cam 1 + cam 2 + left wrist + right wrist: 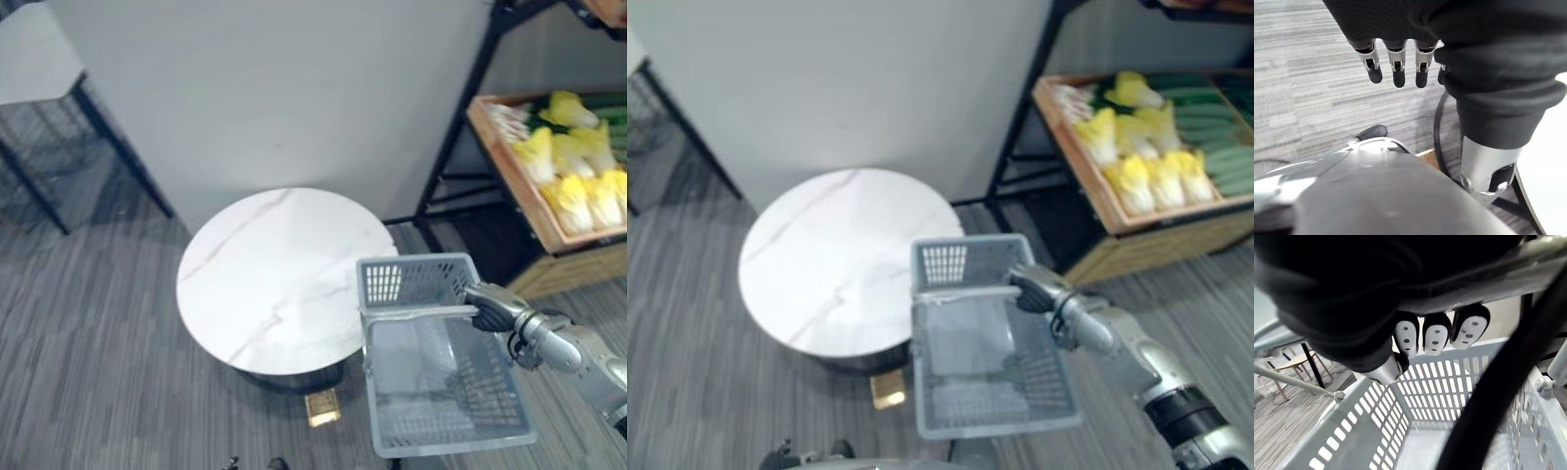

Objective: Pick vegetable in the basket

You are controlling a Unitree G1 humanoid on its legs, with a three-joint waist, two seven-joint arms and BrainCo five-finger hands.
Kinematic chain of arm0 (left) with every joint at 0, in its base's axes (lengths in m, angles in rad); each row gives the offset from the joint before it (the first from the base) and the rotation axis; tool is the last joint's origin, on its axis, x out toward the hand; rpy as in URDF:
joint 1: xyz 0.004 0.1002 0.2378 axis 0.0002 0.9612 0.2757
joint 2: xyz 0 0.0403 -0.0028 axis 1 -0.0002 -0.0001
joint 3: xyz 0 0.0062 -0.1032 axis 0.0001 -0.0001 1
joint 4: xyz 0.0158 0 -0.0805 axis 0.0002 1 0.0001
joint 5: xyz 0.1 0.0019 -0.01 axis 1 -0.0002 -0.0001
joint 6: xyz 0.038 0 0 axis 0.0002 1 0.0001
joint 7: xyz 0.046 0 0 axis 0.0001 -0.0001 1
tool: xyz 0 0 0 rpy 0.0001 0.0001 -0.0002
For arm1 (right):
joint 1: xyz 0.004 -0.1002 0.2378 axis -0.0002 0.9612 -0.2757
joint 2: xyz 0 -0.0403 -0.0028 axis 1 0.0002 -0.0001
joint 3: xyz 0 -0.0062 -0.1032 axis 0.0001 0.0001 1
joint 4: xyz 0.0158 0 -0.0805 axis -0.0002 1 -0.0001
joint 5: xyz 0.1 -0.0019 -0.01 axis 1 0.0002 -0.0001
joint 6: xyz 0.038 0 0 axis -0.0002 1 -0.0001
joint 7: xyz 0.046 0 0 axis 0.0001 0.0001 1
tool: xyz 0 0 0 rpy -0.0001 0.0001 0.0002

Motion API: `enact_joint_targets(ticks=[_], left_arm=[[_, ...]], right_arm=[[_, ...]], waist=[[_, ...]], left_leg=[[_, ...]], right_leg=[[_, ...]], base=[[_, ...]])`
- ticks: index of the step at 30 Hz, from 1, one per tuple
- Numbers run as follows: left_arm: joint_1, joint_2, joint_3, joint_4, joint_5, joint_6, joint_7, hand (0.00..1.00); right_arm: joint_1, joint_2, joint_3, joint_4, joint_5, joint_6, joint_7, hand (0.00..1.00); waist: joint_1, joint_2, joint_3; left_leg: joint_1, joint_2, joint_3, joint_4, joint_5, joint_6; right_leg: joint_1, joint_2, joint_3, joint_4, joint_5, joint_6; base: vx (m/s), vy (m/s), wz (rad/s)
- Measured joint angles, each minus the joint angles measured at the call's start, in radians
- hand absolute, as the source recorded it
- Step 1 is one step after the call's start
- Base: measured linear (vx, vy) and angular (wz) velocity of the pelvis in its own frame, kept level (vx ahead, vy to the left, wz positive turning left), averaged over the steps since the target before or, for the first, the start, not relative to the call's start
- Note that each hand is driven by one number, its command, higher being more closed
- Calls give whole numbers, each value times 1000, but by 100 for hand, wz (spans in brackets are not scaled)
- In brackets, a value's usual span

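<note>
grey basket, handle clamped in right robot hand, wooden crate holding yellow cabbages, left robot hand fingers straight

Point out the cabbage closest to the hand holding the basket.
The Chinese cabbage at the left end of the wooden crate's front row; the rest lie farther from the right hand gripping the basket.

Right hand: fingers curled round basket handle.
Right arm: stretched forward from lower right.
Left hand: fingers straight, nothing held.
</note>
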Motion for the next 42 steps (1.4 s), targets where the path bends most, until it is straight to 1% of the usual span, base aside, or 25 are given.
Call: enact_joint_targets(ticks=[1, 2, 3, 4, 5, 6, 7, 8, 9, 11, 13, 15, 16, 20, 24, 25, 28, 30, 31, 32, 33, 34, 36, 39, 42], left_arm=[[-4, 2, 0, 0, 0, 0, 0, 0], [-14, 19, -15, 4, 2, 0, -1, 0], [-20, 8, -24, 9, 2, -2, -2, 0], [-30, 0, -22, 8, 2, -3, -5, 0], [-31, 11, -19, 5, 2, -1, -10, 0], [-29, 18, -8, -7, 0, -1, -12, 0], [-13, 16, 5, 6, 0, -1, -18, 0], [-21, 2, 13, 23, -1, -1, -25, 0], [-21, -1, 11, 22, -1, -2, -25, 0], [-28, 6, -6, 29, -1, -1, -31, 0], [-28, 1, -6, 38, -1, -1, -31, 0], [-28, -7, -5, 43, -1, 0, -31, 0], [-31, -10, -3, 49, 0, 0, -31, 0], [-30, -29, 24, 60, 1, 4, -30, 0], [-21, -36, 34, 61, 1, 4, -28, 0], [-15, -45, 54, 61, 0, -1, -25, 0], [-5, -62, 65, 58, -4, -10, -11, 0], [13, -79, 76, 55, -12, -20, -5, 0], [14, -80, 76, 55, -14, -20, -5, 0], [10, -109, 74, 51, -16, -23, -6, 0], [6, -118, 82, 40, -19, -30, -5, 0], [3, -126, 84, 41, -19, -25, -5, 0], [3, -120, 82, 36, -16, -32, -7, 0], [9, -126, 62, 34, -9, -39, -5, 0], [2, -107, 40, 30, 1, -40, -2, 0]], right_arm=[[7, 0, -2, -10, -8, 0, -2, 100], [19, 20, -5, -36, -24, 1, -4, 100], [17, 24, -5, -38, -29, 3, -8, 100], [-14, 33, 17, -39, -50, 2, -12, 100], [-38, 37, 51, -40, -54, -2, -14, 100], [-53, 37, 66, -36, -55, -5, -17, 100], [-107, 50, 99, -22, -56, -3, -20, 100], [-132, 59, 112, -26, -56, -6, -25, 100], [-140, 59, 115, -22, -56, -12, -25, 100], [-174, 64, 137, 11, -56, -16, -25, 100], [-198, 64, 157, 18, -57, -14, -24, 100], [-202, 63, 160, 23, -60, -13, -24, 100], [-205, 62, 162, 23, -60, -13, -24, 100], [-184, 56, 180, 22, -59, -13, -24, 100], [-182, 27, 180, 19, -59, -15, -24, 100], [-183, 22, 180, 19, -59, -15, -24, 100], [-194, 14, 190, 18, -59, -15, -24, 100], [-232, 13, 232, 19, -59, -16, -26, 100], [-238, 13, 240, 19, -59, -16, -26, 100], [-259, -11, 246, 9, -58, -23, -27, 100], [-279, -37, 245, 13, -57, -29, -29, 100], [-278, -39, 246, 23, -58, -22, -28, 100], [-276, -44, 269, 25, -64, -14, -26, 100], [-263, -60, 264, 28, -69, -13, -26, 100], [-239, -41, 262, 31, -69, -15, -26, 100]], waist=[[-6, -6, -1], [-8, -38, -4], [-6, -4, -16], [10, 11, -14], [1, -13, -9], [13, -32, -10], [52, -7, -16], [50, 2, -19], [43, 1, -20], [40, -5, -23], [39, 0, -21], [40, 4, -28], [44, 22, -27], [19, 68, -27], [11, 81, -22], [13, 73, -17], [17, 86, -6], [34, 92, 1], [40, 92, 1], [61, 152, 5], [51, 166, 25], [51, 183, 26], [55, 175, 31], [50, 186, 24], [36, 173, 24]], left_leg=[[1, -9, 9, 5, 0, 0], [-8, -54, 21, 48, -35, 39], [-8, -40, 51, 30, -38, 70], [-10, 3, 133, 63, -49, 72], [-11, 19, 158, 168, -111, 61], [-15, 23, 178, 214, -145, 70], [-10, 49, 217, 207, -172, 98], [6, 67, 311, 196, -159, 85], [12, 64, 326, 194, -154, 79], [23, 62, 404, 219, -154, 80], [21, 73, 463, 252, -154, 80], [24, 91, 515, 284, -155, 78], [21, 115, 546, 309, -155, 78], [8, 235, 566, 453, -151, 75], [2, 335, 536, 650, -84, 78], [-19, 333, 446, 698, -94, 65], [-91, 241, 175, 745, -144, 29], [-136, 105, -43, 671, -189, 20], [-148, 71, -86, 629, -191, 21], [-188, 75, -157, 566, -178, 15], [-213, 76, -233, 528, -183, 5], [-229, 81, -281, 487, -186, 3], [-242, 36, -359, 343, -154, 38], [-238, 26, -369, 232, -35, 35], [-220, -11, -366, 175, -27, 48]], right_leg=[[-6, -1, 4, 0, 2, 2], [13, -32, -55, -91, -31, -10], [15, -36, -167, -95, -81, -59], [-63, -88, -368, 102, -146, -182], [-69, -153, -503, 321, -55, -264], [-59, -151, -546, 310, -22, -275], [-50, -72, -528, 192, 31, -279], [-54, -75, -578, 301, -60, -295], [-47, -98, -606, 379, -112, -286], [7, -125, -628, 403, -187, -218], [20, -97, -630, 318, -195, -201], [39, -42, -603, 207, -195, -187], [53, 4, -583, 130, -178, -164], [91, 113, -550, 5, -147, -191], [140, 158, -469, -45, -139, -205], [142, 161, -423, -53, -139, -204], [139, 178, -287, -58, -128, -187], [131, 206, -160, -103, -125, -182], [131, 208, -145, -125, -134, -160], [62, 234, -107, 16, -130, -214], [41, 250, -53, 60, -159, -219], [49, 260, -60, 38, -157, -203], [48, 241, -35, 24, -144, -188], [49, 235, 2, 13, -132, -163], [51, 203, 10, -6, -120, -134]], base=[[-52, 119, -83], [-32, 139, -74], [-51, 193, -142], [3, 152, -141], [48, 115, -152], [-5, 39, -185], [-101, -9, -218], [-137, -11, -203], [-36, 8, -124], [5, -24, -116], [-38, -100, -104], [-44, -159, -77], [-100, -201, -82], [-100, -146, -43], [-25, -101, -54], [4, -41, -108], [-11, -13, -138], [-15, 2, -198], [14, 13, -209], [32, 68, -174], [36, 106, -150], [23, 150, -106], [16, 118, -72], [80, 189, -38], [98, 199, 0]])
